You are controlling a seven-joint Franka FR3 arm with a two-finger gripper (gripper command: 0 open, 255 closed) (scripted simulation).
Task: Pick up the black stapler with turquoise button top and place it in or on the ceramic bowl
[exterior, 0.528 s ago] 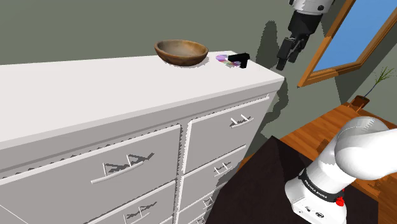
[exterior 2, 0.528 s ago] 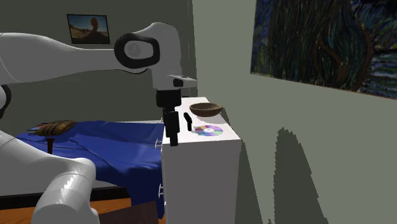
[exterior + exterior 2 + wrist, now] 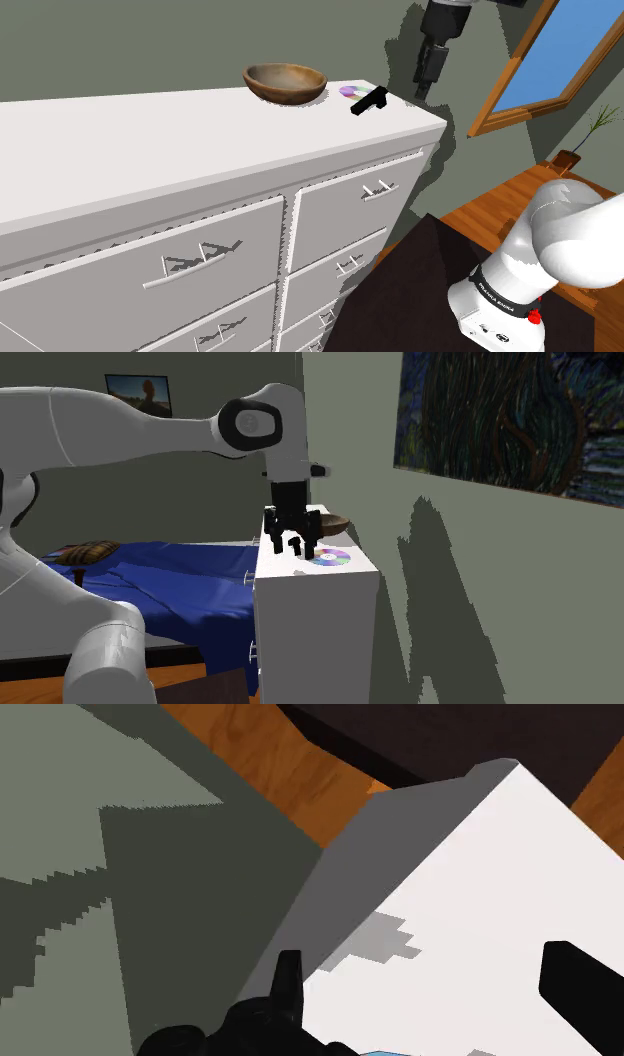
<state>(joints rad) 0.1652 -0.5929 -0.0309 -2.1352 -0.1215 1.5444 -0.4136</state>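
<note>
The arm (image 3: pixel 120 432) is built of smooth, glossy white rounded links. A round joint cap (image 3: pixel 247 425) is light grey inside a black ring. The wrist section (image 3: pixel 436 58) and the jaws are plain black. Near the base, a black band (image 3: pixel 503 292) carries small white lettering, with a red dot (image 3: pixel 534 318) just below it.

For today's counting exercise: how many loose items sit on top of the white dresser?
3: a brown bowl, a shiny disc past it near the dresser end, and the black stapler beside the disc. The bowl could hide something small.
</note>
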